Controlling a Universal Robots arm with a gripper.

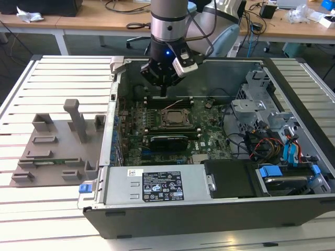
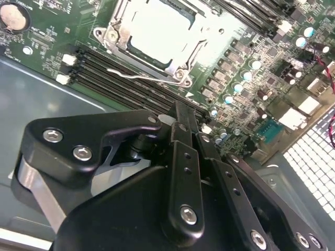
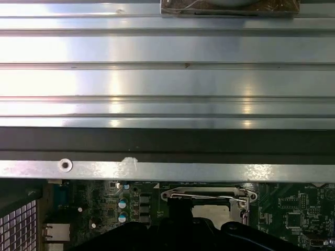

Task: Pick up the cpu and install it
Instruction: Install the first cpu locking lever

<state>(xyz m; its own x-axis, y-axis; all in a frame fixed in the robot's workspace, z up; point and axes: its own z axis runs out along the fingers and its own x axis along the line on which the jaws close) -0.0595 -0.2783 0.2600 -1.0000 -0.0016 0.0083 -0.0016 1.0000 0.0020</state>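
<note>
My gripper (image 1: pixel 164 91) hangs inside the open computer case (image 1: pixel 293 209), above the memory slots just behind the socket (image 1: pixel 175 117) on the green motherboard (image 1: pixel 209 128). Its dark fingers (image 2: pixel 180 151) are drawn together with nothing between them, so the gripper (image 2: pixel 184 116) is shut. In the second wrist view a pale silver-white square, the cpu (image 2: pixel 159 29), lies flat inside the socket's metal frame (image 2: pixel 112 36), a thin wire lever (image 2: pixel 138 76) running along one side. The first wrist view shows the cpu (image 3: pixel 212 210) as a pale patch in the frame, just past the gripper (image 3: pixel 180 222).
A grey plastic fixture plate (image 1: pixel 57 149) with upright posts lies on the slatted table at the exterior view's left. Drive bays and cables (image 1: pixel 272 136) fill the case's right side, and the power supply (image 1: pixel 157 185) sits along its near wall. Desks stand behind.
</note>
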